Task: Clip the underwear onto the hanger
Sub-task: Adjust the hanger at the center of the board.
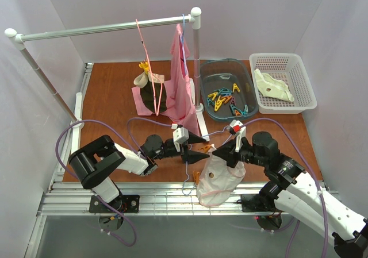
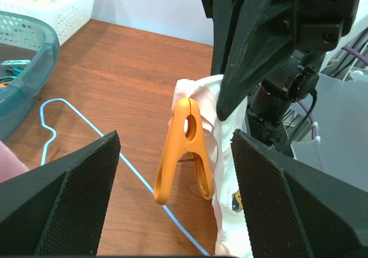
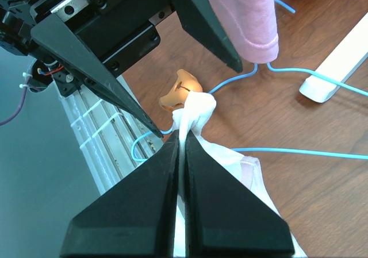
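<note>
Thin pale pinkish-white fabric underwear (image 2: 227, 212): soft, limp, light. We grip its bunched edge w/ right gripper (image 3: 181, 138) clenched; left gripper (image 2: 174, 137) released, fingers either side of orange plastic peg (image 2: 179, 154).

The underwear (image 1: 217, 177) is pale pinkish-white with pink edging, the hanger (image 3: 310, 153) light-blue wire, the clothespin (image 2: 172, 166) orange, the tabletop (image 1: 115, 97) reddish-brown wood grain, the basket (image 1: 287, 56) white lattice.
</note>
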Motion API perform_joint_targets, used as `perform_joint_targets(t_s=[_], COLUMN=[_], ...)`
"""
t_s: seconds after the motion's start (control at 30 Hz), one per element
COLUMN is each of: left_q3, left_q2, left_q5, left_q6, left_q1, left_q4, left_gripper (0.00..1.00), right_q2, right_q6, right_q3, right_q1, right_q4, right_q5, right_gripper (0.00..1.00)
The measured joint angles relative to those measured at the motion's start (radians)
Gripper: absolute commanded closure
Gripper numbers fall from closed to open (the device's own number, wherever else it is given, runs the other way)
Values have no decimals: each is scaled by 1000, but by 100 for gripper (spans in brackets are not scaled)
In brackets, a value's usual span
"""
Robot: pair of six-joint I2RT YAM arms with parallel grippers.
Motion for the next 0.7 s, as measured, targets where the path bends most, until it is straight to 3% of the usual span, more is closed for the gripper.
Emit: perform_joint_targets(t_s=[0.3,0.47,0.7], left_q3=[0,0,1], left_q2=[23,33,33], left_q5=[18,25,38], left_q6=[2,0,1], left_q1=[0,0,0], left_q4=[-24,-31,-24], left_gripper=[41,65,88], right_q2=[-19,-19,-18], right_q6=[0,0,1], right_q3=[6,6,6], right_q1=[0,0,0], right_q4=[-19,-23,-24], right_q5=[3,3,10], right_gripper=[99,99,99])
